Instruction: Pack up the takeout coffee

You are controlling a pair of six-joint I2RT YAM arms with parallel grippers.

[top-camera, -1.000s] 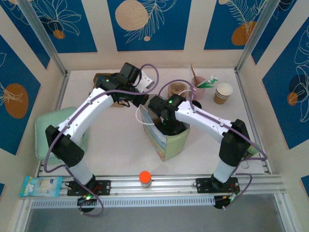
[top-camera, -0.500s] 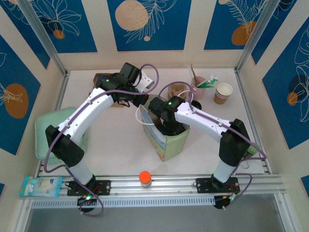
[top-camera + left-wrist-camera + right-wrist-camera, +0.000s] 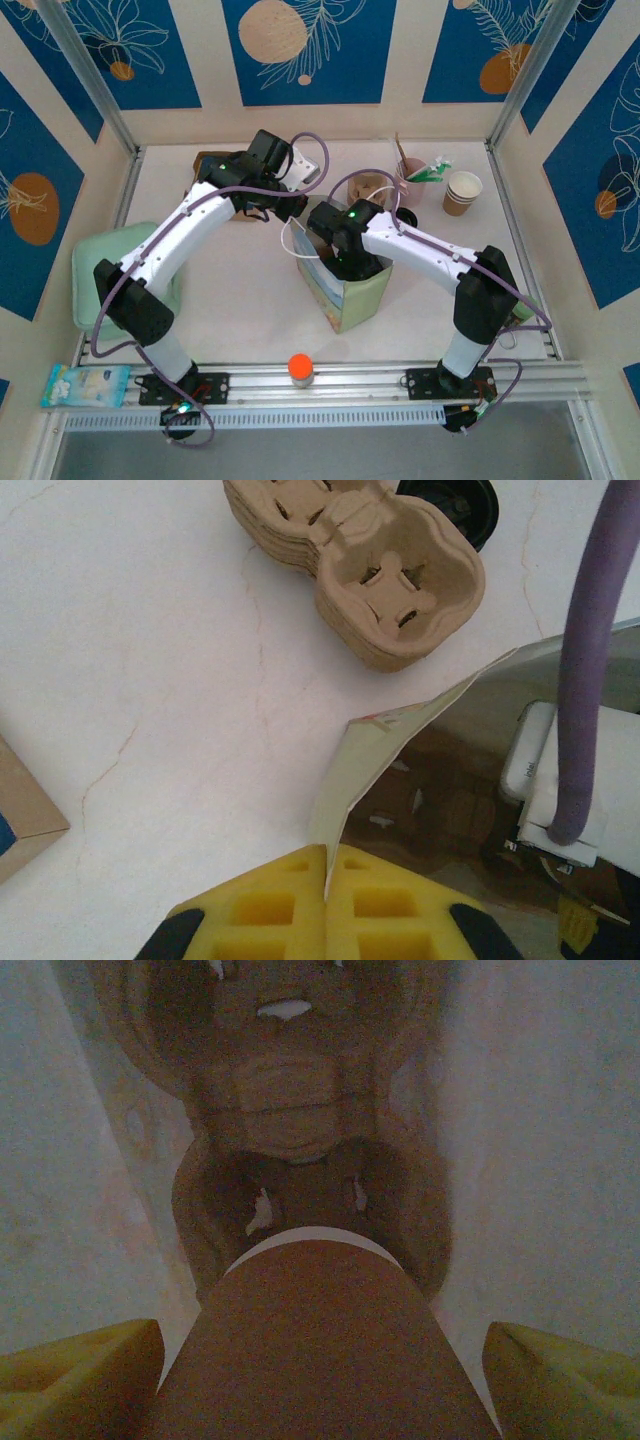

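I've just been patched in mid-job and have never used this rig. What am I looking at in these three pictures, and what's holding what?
It is a two-armed robot at a table. The wide picture looks down from above and behind. The other two come from a camera on each wrist. The left hand pinches the rim of the bag, holding it open. The right hand reaches inside and seems to grip a cup over a carrier at the bottom. On the table lie spare carriers and a paper cup.

Matt pulp carrier (image 3: 385, 575); glossy paper bag (image 3: 368, 752); smooth, probably paper cup (image 3: 315, 1355).
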